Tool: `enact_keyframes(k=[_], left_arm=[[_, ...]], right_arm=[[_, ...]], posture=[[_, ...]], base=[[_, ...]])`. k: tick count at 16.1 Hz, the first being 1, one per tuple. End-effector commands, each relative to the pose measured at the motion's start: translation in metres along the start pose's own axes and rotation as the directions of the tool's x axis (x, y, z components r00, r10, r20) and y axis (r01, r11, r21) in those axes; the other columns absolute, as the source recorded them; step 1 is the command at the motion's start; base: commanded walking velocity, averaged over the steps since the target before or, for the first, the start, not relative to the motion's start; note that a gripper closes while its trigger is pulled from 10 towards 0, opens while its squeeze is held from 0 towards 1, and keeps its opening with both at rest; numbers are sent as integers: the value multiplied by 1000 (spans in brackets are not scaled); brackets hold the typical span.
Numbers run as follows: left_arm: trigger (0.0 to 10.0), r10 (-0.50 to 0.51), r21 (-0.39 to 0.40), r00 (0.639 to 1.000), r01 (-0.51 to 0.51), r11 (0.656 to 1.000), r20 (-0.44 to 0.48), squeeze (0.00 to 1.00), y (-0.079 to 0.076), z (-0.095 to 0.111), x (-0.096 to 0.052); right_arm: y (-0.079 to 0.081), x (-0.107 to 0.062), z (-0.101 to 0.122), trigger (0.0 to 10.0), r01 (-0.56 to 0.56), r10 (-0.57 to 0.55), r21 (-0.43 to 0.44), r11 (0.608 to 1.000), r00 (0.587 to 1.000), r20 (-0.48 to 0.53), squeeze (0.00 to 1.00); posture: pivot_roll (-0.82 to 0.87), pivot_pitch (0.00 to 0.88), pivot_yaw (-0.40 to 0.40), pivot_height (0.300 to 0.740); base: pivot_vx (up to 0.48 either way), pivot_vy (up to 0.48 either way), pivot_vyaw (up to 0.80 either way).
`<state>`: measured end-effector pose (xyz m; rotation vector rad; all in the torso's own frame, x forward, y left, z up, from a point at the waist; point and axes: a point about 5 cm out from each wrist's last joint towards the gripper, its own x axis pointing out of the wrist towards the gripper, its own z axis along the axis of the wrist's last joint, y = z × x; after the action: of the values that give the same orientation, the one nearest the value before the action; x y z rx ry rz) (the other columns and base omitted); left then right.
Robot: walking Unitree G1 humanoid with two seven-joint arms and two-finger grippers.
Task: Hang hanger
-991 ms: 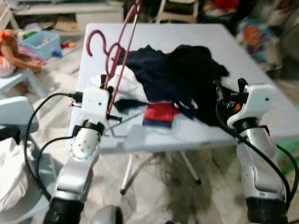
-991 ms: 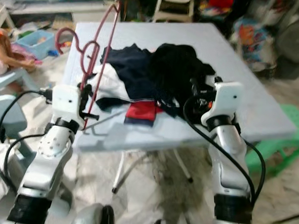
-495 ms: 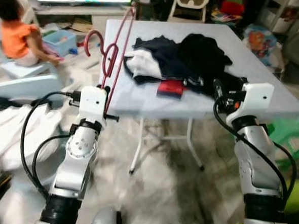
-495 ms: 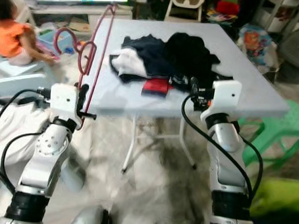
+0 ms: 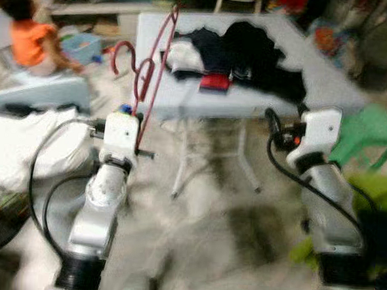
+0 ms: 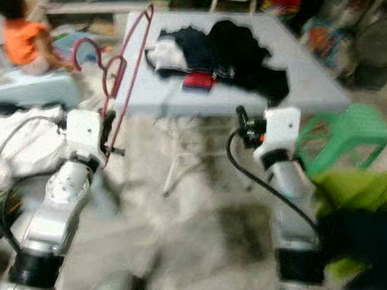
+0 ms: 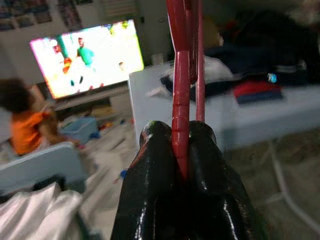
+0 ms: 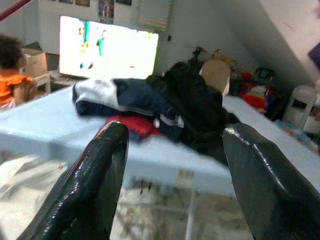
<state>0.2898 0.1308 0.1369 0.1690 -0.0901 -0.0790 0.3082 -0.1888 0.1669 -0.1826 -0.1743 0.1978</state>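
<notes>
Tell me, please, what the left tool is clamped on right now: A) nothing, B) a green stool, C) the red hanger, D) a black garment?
C: the left tool is shut on the red hanger, whose wire rises between its fingers.

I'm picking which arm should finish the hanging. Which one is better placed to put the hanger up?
Left, probably. The left gripper is already shut on the red hanger, holding it upright with the hook on top. The right gripper is open, holding nothing, pointed at the table.
</notes>
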Motion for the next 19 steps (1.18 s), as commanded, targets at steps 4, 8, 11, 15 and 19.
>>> enact_keyframes(k=[4, 8, 11, 15, 19], left_arm=[[10000, -413, -50, 898, 411, 910, -149, 0, -16, -17, -13], [10000, -685, -102, 669, 690, 717, -288, 0, -10, -33, -33], [10000, -857, -121, 331, 906, 406, -394, 0, -6, -39, -58], [10000, -904, -143, 193, 954, 264, -383, 0, -13, -35, -67], [10000, -911, -117, 115, 978, 174, -395, 0, -17, -34, -69]], right_arm=[[3, -6, 12, 10000, -344, 345, -134, 930, 939, -16, 0], [-8, -20, 22, 10000, -597, 584, -190, 779, 802, -126, 0], [-19, -40, 28, 10000, -784, 750, -87, 614, 614, -245, 0], [-13, -45, 14, 10000, -863, 816, -19, 504, 484, -315, 0], [-5, -58, -6, 10000, -945, 879, 122, 304, 230, -417, 0]], posture=[[-5, 0, 6, 740], [-9, 1, 6, 740], [-27, 1, 18, 740], [-33, 0, 26, 740], [-34, 0, 32, 740]], base=[[0, 0, 0], [0, 0, 0], [0, 0, 0], [0, 0, 0], [0, 0, 0]])
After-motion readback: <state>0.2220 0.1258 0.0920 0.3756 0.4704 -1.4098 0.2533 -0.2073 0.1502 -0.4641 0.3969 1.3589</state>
